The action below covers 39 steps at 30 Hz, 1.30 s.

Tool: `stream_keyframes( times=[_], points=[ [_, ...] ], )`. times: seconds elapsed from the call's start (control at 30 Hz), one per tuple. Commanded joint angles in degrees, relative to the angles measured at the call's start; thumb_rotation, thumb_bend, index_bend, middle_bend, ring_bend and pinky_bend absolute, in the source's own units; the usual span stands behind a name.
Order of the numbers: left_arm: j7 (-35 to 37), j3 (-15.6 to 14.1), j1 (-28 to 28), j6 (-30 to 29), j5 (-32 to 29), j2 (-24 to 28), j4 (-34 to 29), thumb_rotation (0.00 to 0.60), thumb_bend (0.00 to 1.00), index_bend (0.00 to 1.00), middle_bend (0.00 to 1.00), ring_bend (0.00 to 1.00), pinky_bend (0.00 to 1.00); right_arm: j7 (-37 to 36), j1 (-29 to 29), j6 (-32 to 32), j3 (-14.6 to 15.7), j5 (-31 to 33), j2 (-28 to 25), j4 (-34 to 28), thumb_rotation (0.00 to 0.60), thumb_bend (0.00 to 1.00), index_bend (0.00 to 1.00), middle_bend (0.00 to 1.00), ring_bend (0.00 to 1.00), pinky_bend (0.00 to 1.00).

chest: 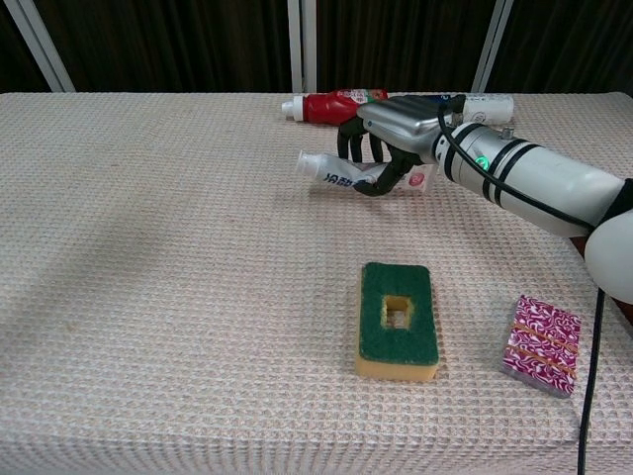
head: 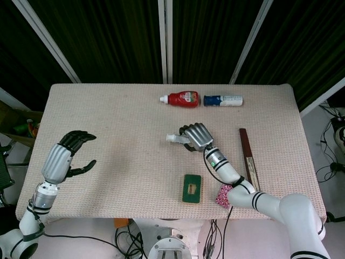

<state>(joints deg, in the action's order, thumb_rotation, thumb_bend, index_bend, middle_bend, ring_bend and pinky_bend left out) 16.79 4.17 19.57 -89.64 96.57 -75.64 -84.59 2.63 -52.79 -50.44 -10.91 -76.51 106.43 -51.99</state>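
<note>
Nearest the robot, a patterned pink-and-white pad [chest: 540,343] lies flat at the right of the desk [chest: 148,297], and just left of it sits a sponge [chest: 397,319] — green scouring face up with a rectangular hole through its middle, yellow foam showing beneath. Neither is touched.

At the near left the left hand [head: 69,155] hangs over the desk's edge with its fingers apart and curved, nothing in them.

Towards the middle, the right hand [chest: 394,139] has its fingers curled round a small white tube [chest: 334,174] with dark lettering. The tube lies roughly level, its cap end sticking out to the left of the hand. Whether it is just clear of the cloth or resting on it cannot be told. By the look of it the grasp is made; the carrying is what remains.

A long dark wooden strip [head: 248,157] lies along the right side.

At the far edge a red bottle [head: 181,99] with a white cap and a white-and-blue bottle [head: 223,100] lie on their sides, end to end — well apart from the held tube.
</note>
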Motion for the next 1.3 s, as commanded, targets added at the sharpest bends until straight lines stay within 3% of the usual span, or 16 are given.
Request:
stream_keyframes(
  times=[0.03, 0.27, 0.43, 0.6, 0.77, 0.87, 1.07, 1.3],
  points=[
    [0.74, 0.11, 0.28, 0.72, -0.45, 0.49, -0.59, 0.600, 0.23, 0.25, 0.28, 0.21, 0.22, -2.76, 1.04, -3.00, 0.74, -2.58, -1.20, -0.93, 0.600, 0.77, 0.91, 0.73, 0.54, 0.60],
    [3.80, 0.66, 1.24, 3.25, -2.24, 1.67, -2.54, 0.600, 0.22, 0.25, 0.28, 0.21, 0.27, -3.86, 2.96, -10.73, 2.44, -8.11, -4.32, -3.87, 0.600, 0.83, 0.93, 0.75, 0.56, 0.63],
    [9.81, 1.56, 3.96, 7.85, -3.54, 3.30, -4.69, 0.600, 0.24, 0.28, 0.31, 0.25, 0.33, -7.90, 3.48, -15.88, 3.74, -12.90, -6.32, -5.77, 0.600, 0.88, 0.93, 0.75, 0.56, 0.63],
    [17.83, 2.05, 8.86, 17.48, -5.79, 5.88, -6.21, 0.600, 0.30, 0.28, 0.32, 0.26, 0.33, -8.98, -0.23, -10.22, 4.89, -15.83, -13.90, -12.77, 0.600, 0.89, 0.93, 0.75, 0.56, 0.63],
    [17.73, 2.36, 12.14, 23.76, -7.96, 4.84, -6.11, 0.600, 0.31, 0.28, 0.31, 0.26, 0.31, -0.67, -4.30, -1.19, 3.44, -14.36, -24.25, -25.30, 0.600, 0.89, 0.93, 0.75, 0.56, 0.63],
    [17.30, 2.66, 13.09, 24.95, -9.01, 2.09, -5.05, 0.600, 0.31, 0.29, 0.29, 0.24, 0.28, 4.38, -5.68, 2.56, 2.33, -12.14, -27.66, -29.93, 0.600, 0.89, 0.92, 0.75, 0.56, 0.63],
    [17.62, 2.86, 14.28, 26.46, -10.81, -3.53, -1.81, 0.600, 0.31, 0.30, 0.25, 0.20, 0.23, 12.53, -8.05, 8.06, 0.77, -7.41, -30.61, -34.04, 0.600, 0.90, 0.92, 0.74, 0.56, 0.63],
    [15.76, 3.87, 14.39, 25.44, -12.90, -9.00, 0.99, 0.600, 0.31, 0.33, 0.21, 0.16, 0.21, 16.50, -8.78, 8.42, -0.54, -3.29, -29.88, -34.26, 0.600, 0.90, 0.92, 0.74, 0.56, 0.63]
  ],
)
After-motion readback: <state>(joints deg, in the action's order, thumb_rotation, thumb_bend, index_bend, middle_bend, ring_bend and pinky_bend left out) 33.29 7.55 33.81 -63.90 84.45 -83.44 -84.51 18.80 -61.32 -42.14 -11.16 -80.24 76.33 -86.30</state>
